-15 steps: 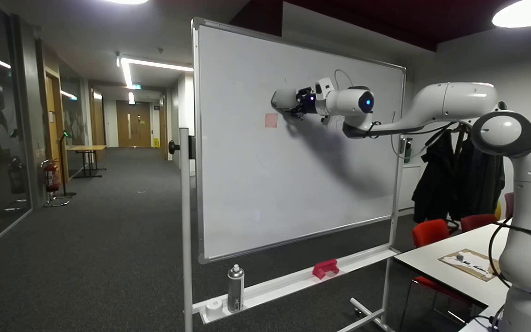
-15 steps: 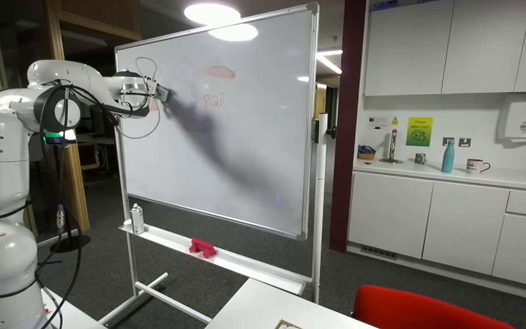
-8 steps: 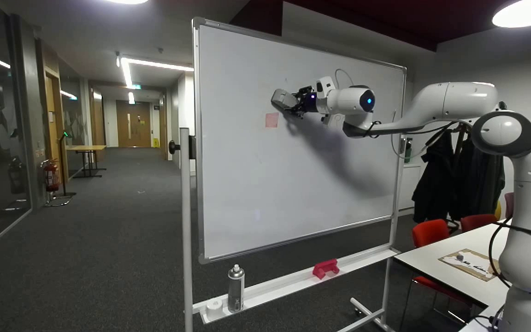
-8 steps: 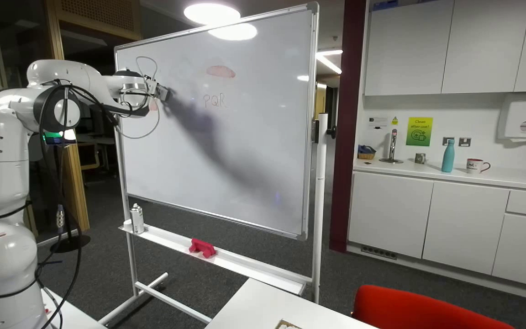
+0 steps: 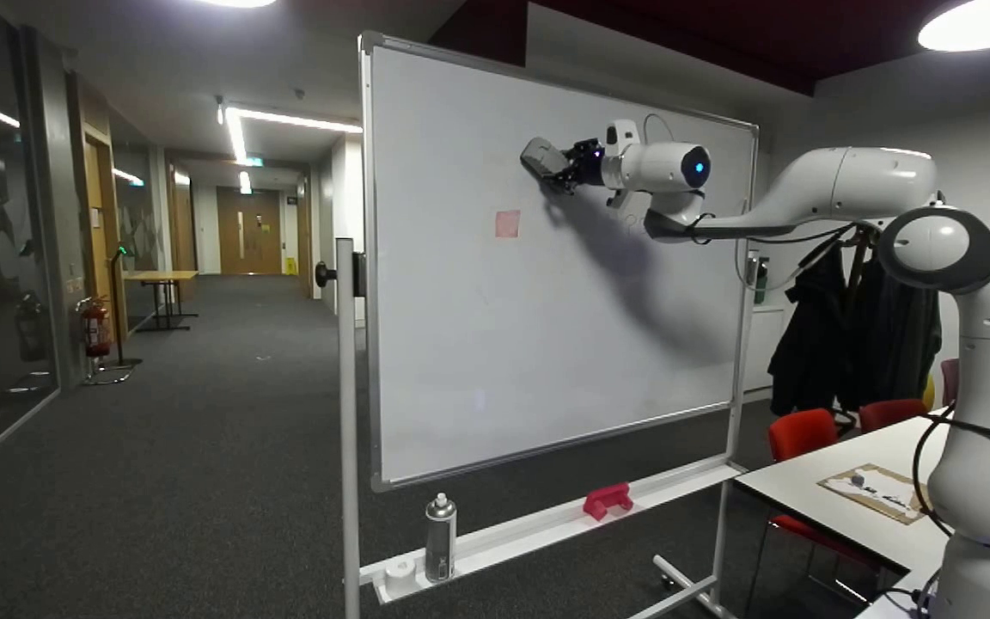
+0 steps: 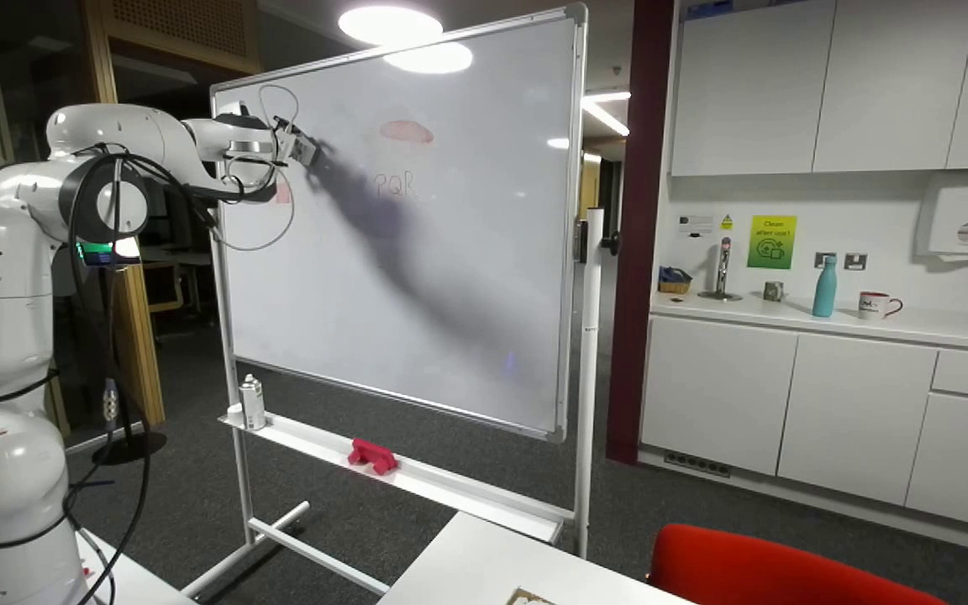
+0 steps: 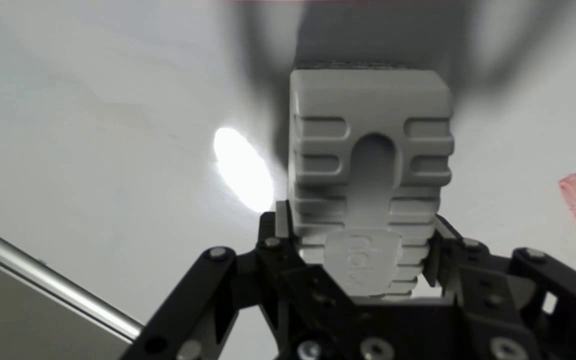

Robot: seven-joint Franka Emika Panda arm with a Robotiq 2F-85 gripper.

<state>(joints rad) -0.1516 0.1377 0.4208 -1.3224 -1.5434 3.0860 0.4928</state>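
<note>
Grey eraser [image 7: 373, 200] up by the whiteboard [image 5: 495, 344]

The end effector [image 7: 363, 225] pinches the eraser from both sides, near the whiteboard's top; I can't tell if eraser and whiteboard touch. Picking it up looks done. Left on the whiteboard are a red square [image 5: 507, 223], a red patch [image 6: 407, 131] and the letters PQR [image 6: 395, 184].

i read handwritten "pqr" [image 6: 396, 184], capitals, on the whiteboard [image 6: 484, 227]; "clean after use!" on the green poster [image 6: 771, 242], yellow warning triangle [image 6: 727, 222] beside it on the wall [image 6: 854, 206]; raised letters [image 7: 360, 257] on the grey eraser [image 7: 370, 200] too unclear.
</note>
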